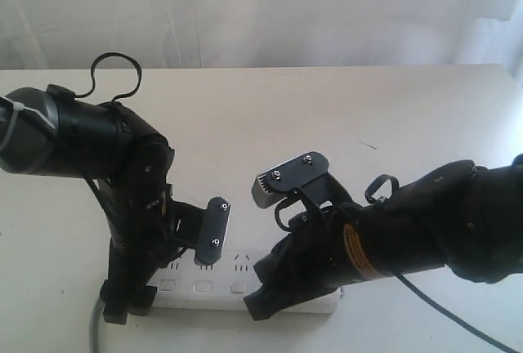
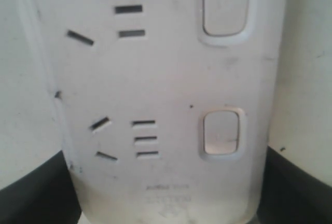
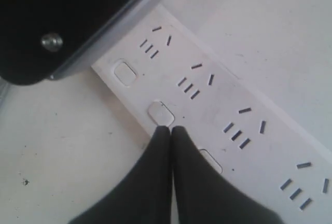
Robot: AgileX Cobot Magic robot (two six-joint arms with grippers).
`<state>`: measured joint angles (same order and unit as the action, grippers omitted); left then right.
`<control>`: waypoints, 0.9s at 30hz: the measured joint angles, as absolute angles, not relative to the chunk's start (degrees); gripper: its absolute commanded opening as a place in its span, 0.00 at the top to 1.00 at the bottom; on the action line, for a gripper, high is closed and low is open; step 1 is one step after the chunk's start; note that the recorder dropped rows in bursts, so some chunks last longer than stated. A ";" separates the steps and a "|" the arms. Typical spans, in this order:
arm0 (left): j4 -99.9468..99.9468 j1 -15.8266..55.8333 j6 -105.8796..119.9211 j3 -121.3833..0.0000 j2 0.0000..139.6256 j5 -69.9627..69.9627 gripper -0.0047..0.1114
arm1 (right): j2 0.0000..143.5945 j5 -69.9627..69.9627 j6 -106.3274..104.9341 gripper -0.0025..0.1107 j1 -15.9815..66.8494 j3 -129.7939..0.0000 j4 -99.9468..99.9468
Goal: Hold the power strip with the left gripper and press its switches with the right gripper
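The white power strip (image 1: 212,275) lies along the table's near edge. Its left end is hidden under my left gripper (image 1: 122,297), which is shut on that end. In the left wrist view the power strip (image 2: 166,89) fills the frame between the black fingers (image 2: 36,193) of the left gripper (image 2: 165,185), and two switches (image 2: 221,132) show. My right gripper (image 1: 260,302) comes in from the right, shut and empty. In the right wrist view the joined tips of the right gripper (image 3: 170,129) rest at the edge of one switch (image 3: 160,113). Another switch (image 3: 125,73) lies beyond it.
The grey cord (image 1: 96,328) leaves the strip's left end toward the front edge. The white table (image 1: 343,116) stretches back to a white curtain (image 1: 261,10). The left gripper's black body (image 3: 57,22) hangs over the strip's far end in the right wrist view.
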<state>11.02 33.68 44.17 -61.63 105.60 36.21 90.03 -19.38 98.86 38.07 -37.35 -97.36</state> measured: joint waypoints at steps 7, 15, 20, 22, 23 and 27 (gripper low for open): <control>9.94 33.51 43.81 -61.63 105.60 36.08 0.96 | 94.00 -20.94 98.51 0.98 38.20 -38.46 -96.19; 8.86 33.51 43.56 -61.63 105.60 35.60 0.96 | 96.77 -24.22 90.14 0.98 38.29 -40.68 -85.97; 8.62 33.51 43.48 -61.63 105.60 35.51 0.96 | 96.99 -22.62 88.32 0.98 38.29 -41.04 -84.25; 8.62 33.51 43.48 -61.63 105.60 35.51 0.96 | 97.78 -21.89 88.23 0.98 38.29 -41.04 -83.99; 8.62 33.51 43.48 -61.63 105.60 35.51 0.96 | 98.47 -21.67 88.23 0.98 38.29 -41.04 -83.86; 8.62 33.51 43.48 -61.63 105.60 35.51 0.96 | 102.61 -23.23 87.14 0.98 38.29 -42.19 -81.70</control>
